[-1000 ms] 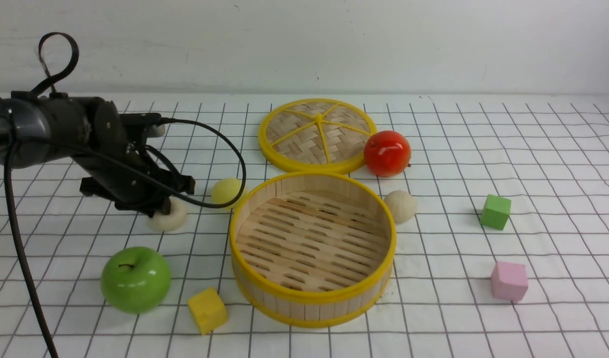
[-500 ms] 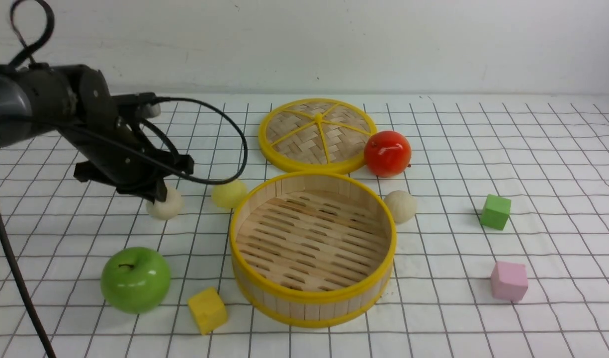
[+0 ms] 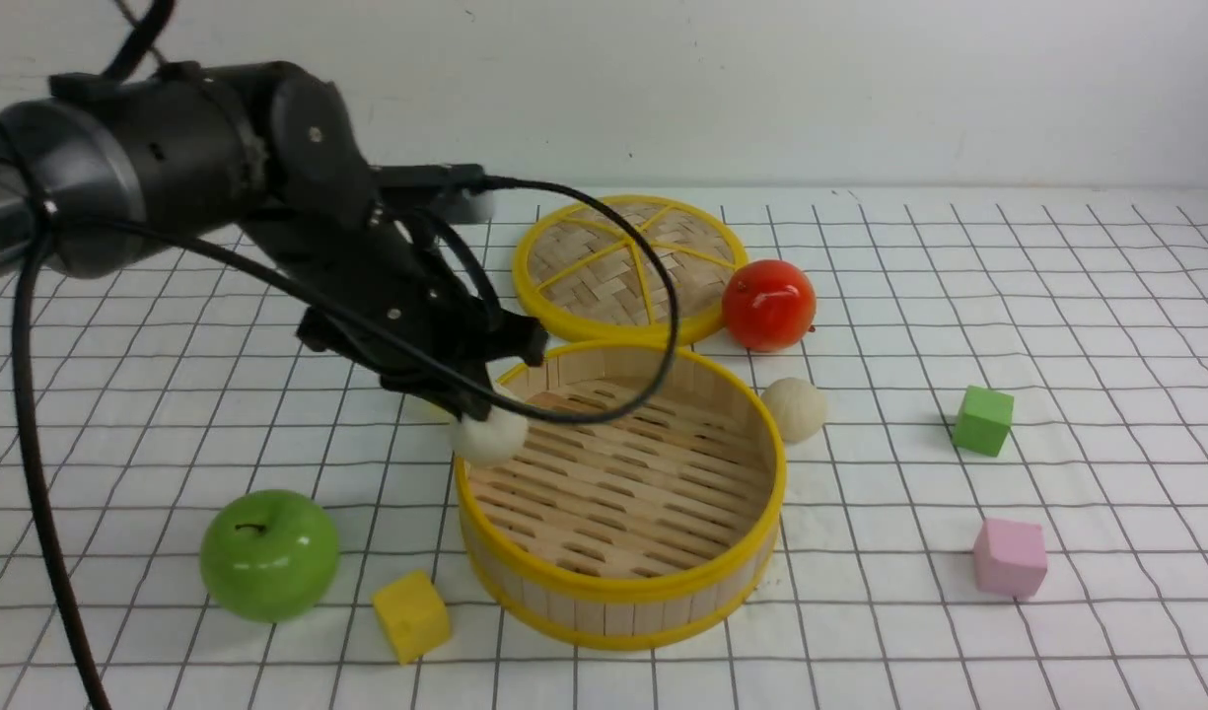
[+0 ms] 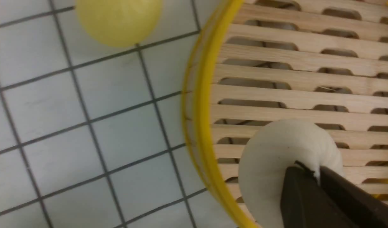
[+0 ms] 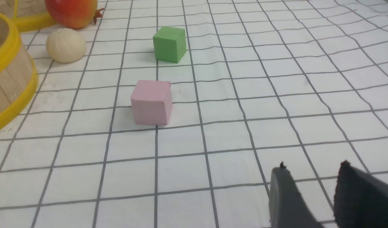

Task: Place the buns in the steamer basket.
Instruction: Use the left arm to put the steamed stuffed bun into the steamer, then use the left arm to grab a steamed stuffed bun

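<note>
And the left gripper (image 3: 478, 406) clamps a white bun (image 3: 489, 435) just over the left rim of the upright, open-topped basket (image 3: 623, 593) (a round ball, no long axis), yellow bun (image 4: 117, 19) and second white bun (image 3: 794, 408) outside it, right gripper (image 5: 311, 179) gaping empty.

- We see the steamer basket (image 3: 564, 609): pale wood slats, smooth yellow rims.
- We find the green apple (image 3: 268, 554) glossy, the off-white bun (image 3: 490, 439) matt.
- We see woven strips on the lid (image 3: 589, 271).
</note>
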